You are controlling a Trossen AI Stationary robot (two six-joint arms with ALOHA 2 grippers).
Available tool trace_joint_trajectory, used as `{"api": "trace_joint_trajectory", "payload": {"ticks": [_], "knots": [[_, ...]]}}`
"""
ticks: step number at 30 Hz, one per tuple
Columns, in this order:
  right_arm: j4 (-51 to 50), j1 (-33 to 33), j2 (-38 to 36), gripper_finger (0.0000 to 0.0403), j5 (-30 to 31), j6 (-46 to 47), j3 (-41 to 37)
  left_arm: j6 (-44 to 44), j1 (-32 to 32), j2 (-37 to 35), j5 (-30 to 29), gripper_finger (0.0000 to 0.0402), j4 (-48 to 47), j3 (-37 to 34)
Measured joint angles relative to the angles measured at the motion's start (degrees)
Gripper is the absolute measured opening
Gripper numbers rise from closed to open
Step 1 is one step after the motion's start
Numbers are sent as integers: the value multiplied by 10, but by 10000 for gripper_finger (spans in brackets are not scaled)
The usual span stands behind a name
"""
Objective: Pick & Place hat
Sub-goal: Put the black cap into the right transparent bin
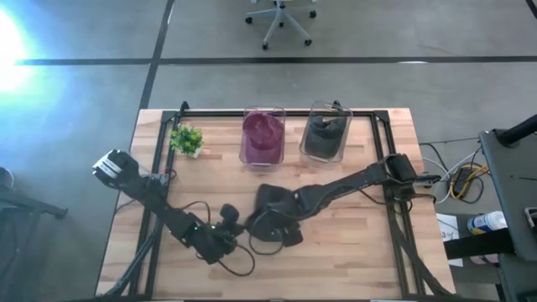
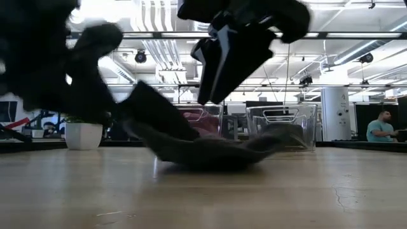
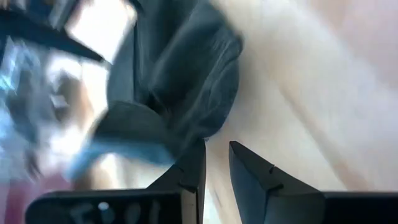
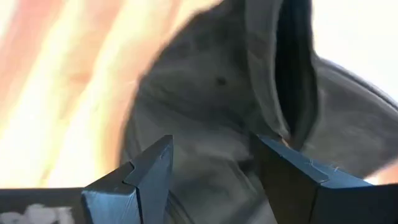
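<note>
At mid-table, right gripper spread over the hat — left gripper narrowly parted (empty).

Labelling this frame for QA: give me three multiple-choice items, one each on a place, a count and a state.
1. Where does the dark hat lie?
A. in a bin
B. on the table's front middle
C. beside the plant

2. How many clear bins stand at the table's back edge?
A. one
B. two
C. three

3. How do the right gripper's fingers stand?
A. apart over the hat
B. shut on a bin
C. apart over the plant

Key: 1 B, the high view shows it on the wood between the arms. 2 B, one bin holds purple fabric, the other bin dark fabric. 3 A, the right wrist view shows hat fabric between them.
</note>
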Motion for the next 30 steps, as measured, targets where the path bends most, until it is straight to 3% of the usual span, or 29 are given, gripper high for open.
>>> {"api": "trace_joint_trajectory", "payload": {"ticks": [4, 9, 12, 20, 30], "knots": [[-3, 18, 0, 217, 3, 21, -9, 47, -8, -14, -11, 64, -44, 39], [-5, 41, -1, 217, 37, 62, -15, -22, -19, -33, -7, 64, -150, 46], [-6, 58, -2, 217, 63, 78, -18, -44, -12, -32, 14, 64, -159, 26], [1, 106, -2, 217, 132, 131, -24, 31, 35, -7, 72, 65, -29, -19], [16, 128, 0, 217, 148, 150, -51, 80, 90, 24, 209, 65, 79, -16]]}}
